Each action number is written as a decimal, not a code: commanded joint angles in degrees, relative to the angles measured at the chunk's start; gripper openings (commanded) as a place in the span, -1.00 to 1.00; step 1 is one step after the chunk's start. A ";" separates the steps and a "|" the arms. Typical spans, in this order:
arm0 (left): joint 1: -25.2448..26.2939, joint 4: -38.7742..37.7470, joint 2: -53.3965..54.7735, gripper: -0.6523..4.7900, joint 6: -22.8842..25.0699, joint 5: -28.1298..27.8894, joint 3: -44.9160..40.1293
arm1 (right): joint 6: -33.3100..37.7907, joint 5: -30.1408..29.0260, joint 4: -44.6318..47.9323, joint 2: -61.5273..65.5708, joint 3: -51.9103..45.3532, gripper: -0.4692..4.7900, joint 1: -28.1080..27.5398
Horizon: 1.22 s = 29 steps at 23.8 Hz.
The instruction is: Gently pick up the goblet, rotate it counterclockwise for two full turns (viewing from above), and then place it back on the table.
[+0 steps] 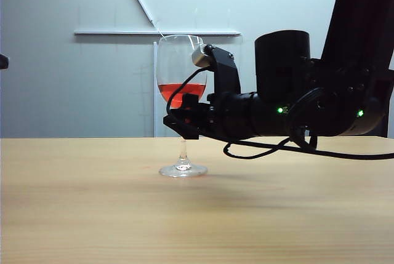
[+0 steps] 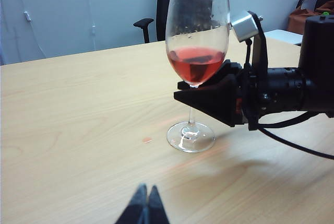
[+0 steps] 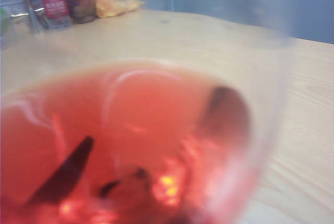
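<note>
Now my right gripper [image 2: 201,96], jaws flanking the goblet [image 2: 197,51] under its bowl, nears a gentle grasp, hold unconfirmed; left gripper [image 2: 144,205] waits closed nearby, foot on the table [image 2: 78,104]

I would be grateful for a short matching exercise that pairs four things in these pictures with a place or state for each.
Things:
1. goblet
2. right pincer
3. left pincer
4. small red spot

Places or states:
A. shut, low above the table, away from the glass
B. foot standing on the table, red liquid inside
C. on the tabletop beside the foot
D. around the base of the bowl

Pairs: 1-B, 2-D, 3-A, 4-C
</note>
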 commanded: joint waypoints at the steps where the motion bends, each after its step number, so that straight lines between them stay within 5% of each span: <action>1: -0.02 1.11 0.09 -0.78 0.02 0.15 0.22 | 0.07 -0.17 0.70 0.22 0.13 -0.07 0.83; 5: -0.02 1.09 0.09 -0.78 0.02 0.15 0.22 | 0.07 -0.11 0.90 0.50 0.22 -0.25 1.14; 12: -0.02 1.11 0.09 -0.78 0.02 0.13 0.22 | 0.07 0.07 0.79 0.55 2.08 -0.25 1.14; 25: -0.02 1.09 0.09 -0.78 0.02 0.13 0.22 | 0.07 -0.13 -0.63 0.55 2.69 -0.85 1.16; 29: -0.02 1.09 0.09 -0.78 0.02 0.13 0.22 | 0.09 -0.13 -0.02 0.52 2.69 -0.85 1.16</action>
